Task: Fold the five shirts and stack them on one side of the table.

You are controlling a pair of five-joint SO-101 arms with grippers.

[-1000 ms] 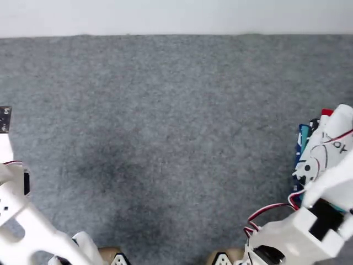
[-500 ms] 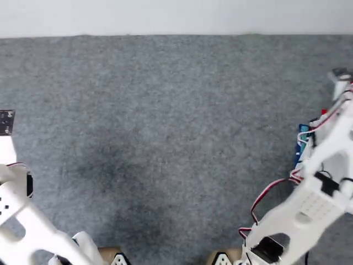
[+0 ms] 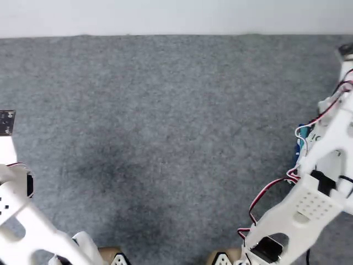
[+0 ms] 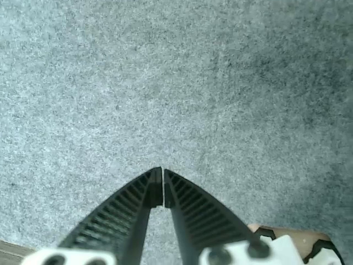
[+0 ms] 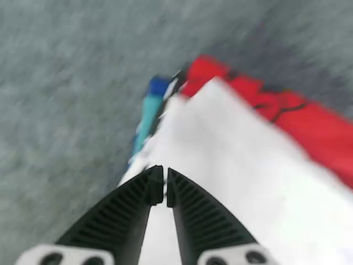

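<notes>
A stack of folded shirts lies at the table's right edge, and a blue edge of the stack peeks out beside the right arm. In the right wrist view a white shirt lies on top, with a red shirt and teal and blue layers under it. My right gripper hangs shut just above the white shirt with nothing in it. My left gripper is shut and empty over bare grey mat at the left side.
The grey mat covers the whole table up to a white wall at the back. Both arm bases stand at the front edge, with red and white cables looping from the right arm.
The right arm has swung down and toward the back along the table's right edge, now covering most of the shirt stack from above. The left arm has barely moved.
</notes>
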